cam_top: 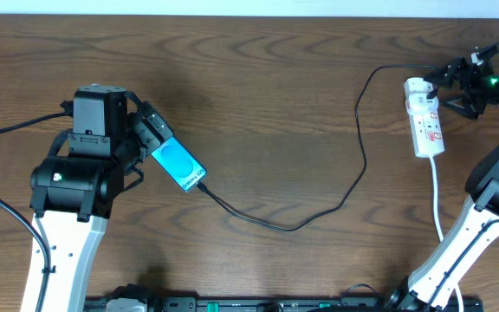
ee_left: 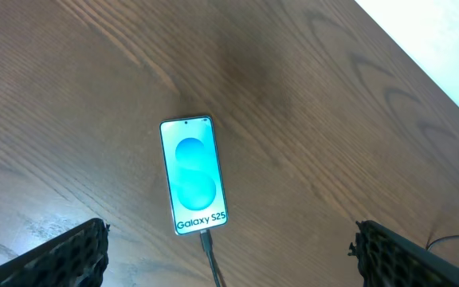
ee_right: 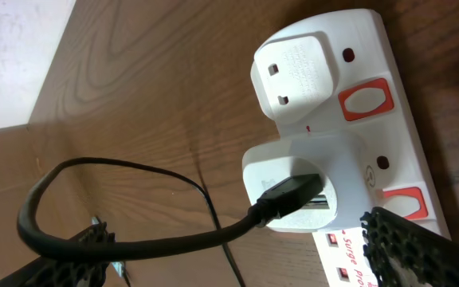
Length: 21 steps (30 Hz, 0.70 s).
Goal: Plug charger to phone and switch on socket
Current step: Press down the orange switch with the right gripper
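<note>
L gripper [ee_left: 228,236] hangs over the wooden table [ee_left: 70,96]. Its fingers [ee_left: 62,259] are set wide apart at the btm corners of the wrist view, only the dark tips in frame, holding nothing. Just ahead, at frame centre, the phone [ee_left: 194,175] lies flat w/ screen lit. The charger [ee_left: 210,259] is plugged into its lower edge, the cable cut off by the frame's btm. Overhead, the black cable loops across mid-table up to the socket [cam_top: 428,117] at upper right. R gripper [ee_right: 233,227] sits at the strip's top end, fingers apart, clamping nothing. In the R wrist view the cable's black connector sits in a white adapter [ee_right: 293,171], w/ a white plug [ee_right: 297,68] beside it. Whether its red switches [ee_right: 365,100] are on or off can't be told; the label text is cut off.
</note>
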Each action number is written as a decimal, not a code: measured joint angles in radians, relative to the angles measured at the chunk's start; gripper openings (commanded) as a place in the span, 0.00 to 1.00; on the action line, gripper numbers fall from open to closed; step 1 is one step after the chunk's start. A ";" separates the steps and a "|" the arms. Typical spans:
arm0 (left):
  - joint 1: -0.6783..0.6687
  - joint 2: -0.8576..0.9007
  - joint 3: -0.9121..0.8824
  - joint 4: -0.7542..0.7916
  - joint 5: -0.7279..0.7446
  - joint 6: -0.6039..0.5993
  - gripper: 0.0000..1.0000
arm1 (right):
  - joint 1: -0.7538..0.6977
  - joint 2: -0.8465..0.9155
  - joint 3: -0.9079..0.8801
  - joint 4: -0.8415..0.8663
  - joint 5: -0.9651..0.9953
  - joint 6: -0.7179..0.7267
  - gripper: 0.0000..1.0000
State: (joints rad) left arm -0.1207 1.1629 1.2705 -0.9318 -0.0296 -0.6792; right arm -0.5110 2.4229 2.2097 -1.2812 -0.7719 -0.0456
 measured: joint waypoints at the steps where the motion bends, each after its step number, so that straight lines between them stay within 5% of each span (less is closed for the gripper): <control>1: 0.000 0.000 0.000 0.000 0.000 0.000 0.98 | 0.000 0.000 0.000 0.000 0.000 0.000 0.99; 21: 0.000 0.000 0.000 0.000 0.000 0.000 0.98 | 0.000 0.025 0.000 0.011 0.014 -0.001 0.99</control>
State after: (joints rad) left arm -0.1207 1.1629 1.2705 -0.9321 -0.0296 -0.6788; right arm -0.5110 2.4477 2.2097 -1.2697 -0.7578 -0.0463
